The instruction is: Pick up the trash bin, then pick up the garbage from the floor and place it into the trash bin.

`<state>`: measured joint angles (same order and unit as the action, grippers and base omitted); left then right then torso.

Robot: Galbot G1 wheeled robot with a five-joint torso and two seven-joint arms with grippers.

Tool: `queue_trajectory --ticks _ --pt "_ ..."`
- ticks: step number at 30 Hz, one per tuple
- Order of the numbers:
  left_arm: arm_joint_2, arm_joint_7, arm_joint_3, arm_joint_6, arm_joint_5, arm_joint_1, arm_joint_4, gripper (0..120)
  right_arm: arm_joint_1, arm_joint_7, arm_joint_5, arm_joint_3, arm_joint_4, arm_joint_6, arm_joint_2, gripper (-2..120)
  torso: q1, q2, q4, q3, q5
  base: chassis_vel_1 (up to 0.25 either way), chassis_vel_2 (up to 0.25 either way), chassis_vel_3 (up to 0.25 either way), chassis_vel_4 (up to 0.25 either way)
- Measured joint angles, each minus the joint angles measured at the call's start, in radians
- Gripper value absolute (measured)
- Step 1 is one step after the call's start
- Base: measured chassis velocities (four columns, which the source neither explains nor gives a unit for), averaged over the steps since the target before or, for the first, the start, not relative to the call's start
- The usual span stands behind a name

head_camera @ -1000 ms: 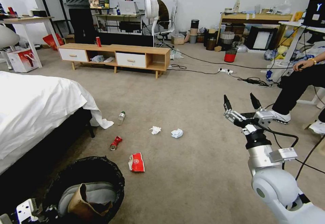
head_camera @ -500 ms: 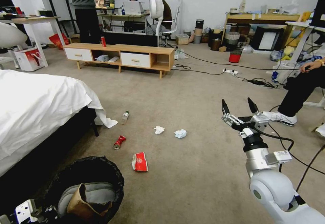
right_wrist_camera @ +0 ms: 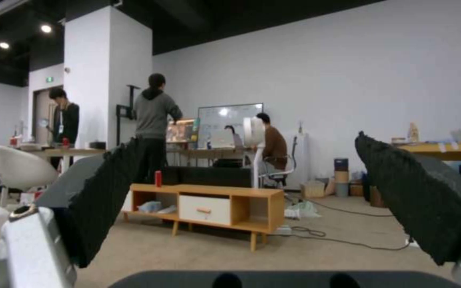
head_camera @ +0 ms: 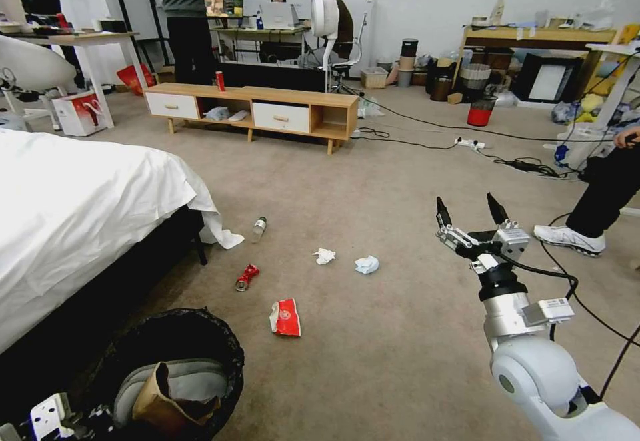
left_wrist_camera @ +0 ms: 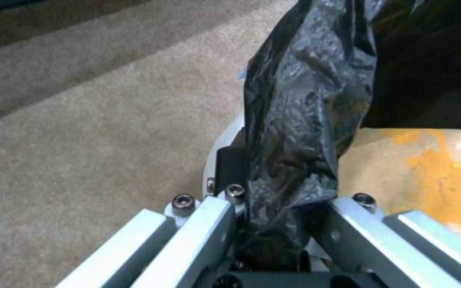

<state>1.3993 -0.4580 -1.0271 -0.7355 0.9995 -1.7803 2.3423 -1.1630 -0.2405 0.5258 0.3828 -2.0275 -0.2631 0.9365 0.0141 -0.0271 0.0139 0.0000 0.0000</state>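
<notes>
The trash bin (head_camera: 175, 367) hangs low at the robot's left, its black bag liner (left_wrist_camera: 294, 120) pinched between the fingers of the left gripper (left_wrist_camera: 273, 224), so picking up the bin looks done. A tan cardboard tray (head_camera: 163, 401) lies inside the bin; the grey shape under it is too unclear to name.

The right gripper (head_camera: 468, 214) is held out above the carpet (head_camera: 400, 334) with its jaws spread wide and nothing between them. The rest of the garbage lies on the floor to this pincer's left and lower than it. Nearest are the pale blue-white tissue (head_camera: 367, 265) and the white tissue (head_camera: 325, 255), lying near each other. Further left and closer to the robot is the red-white packet (head_camera: 285, 317), then the crushed red can (head_camera: 246, 277), and furthest off the clear bottle (head_camera: 259, 229), close to the hanging corner of the white bed sheet (head_camera: 100, 194). So five pieces are left to gather, and none is in the right gripper's reach yet, as far as I can judge.

The packet carries a round white mark, but no letters can be read on it or on the can.
</notes>
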Motion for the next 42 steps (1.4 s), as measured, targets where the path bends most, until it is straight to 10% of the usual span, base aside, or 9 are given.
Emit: queue_trajectory --ticks 42 --pt "-0.001 0.001 -0.003 0.000 -0.006 -0.015 0.012 1 -0.019 0.026 -0.025 0.005 0.011 -0.015 0.002 100 0.000 0.000 0.0000 0.000 0.0001 0.000 0.000 0.000 0.000"
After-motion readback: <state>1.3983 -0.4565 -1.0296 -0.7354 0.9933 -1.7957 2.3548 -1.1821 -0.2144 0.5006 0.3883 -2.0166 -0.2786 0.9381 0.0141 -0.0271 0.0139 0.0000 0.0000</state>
